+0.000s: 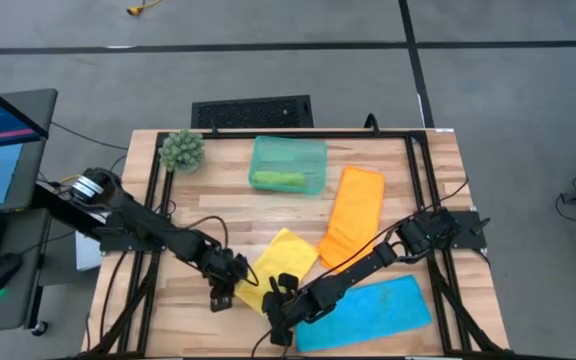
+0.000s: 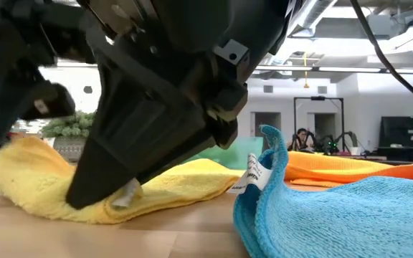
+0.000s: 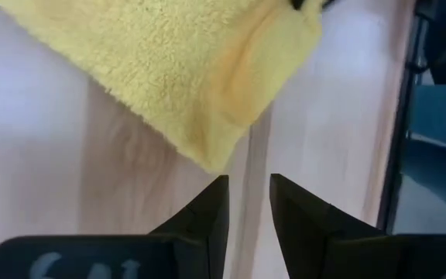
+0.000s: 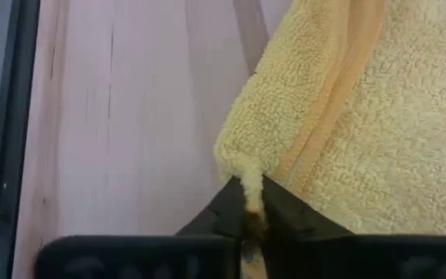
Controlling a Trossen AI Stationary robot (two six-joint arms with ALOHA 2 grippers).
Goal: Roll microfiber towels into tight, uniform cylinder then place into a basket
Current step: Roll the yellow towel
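In your low view the right arm [image 2: 171, 93] hides part of the yellow towel [image 2: 185, 179] and the basket behind it. The blue towel [image 2: 350, 215] is cut by the picture's edge. You cannot tell what the green thing [image 1: 278, 180] in the basket [image 1: 288, 150] is.

yellow towel [image 1: 280, 262] flat, front | orange towel [image 1: 353, 214] flat | blue towel [image 1: 368, 312] flat | green roll [image 1: 278, 180] in basket [image 1: 313, 160]

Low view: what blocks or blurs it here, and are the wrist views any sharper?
Low view: a dark arm body close to the lens fills the upper left, out of focus; the blue towel looks sharper. Right wrist view: yellow towel pile is crisp where the right gripper pinches it. Left wrist view: softer and washed out, left gripper empty.
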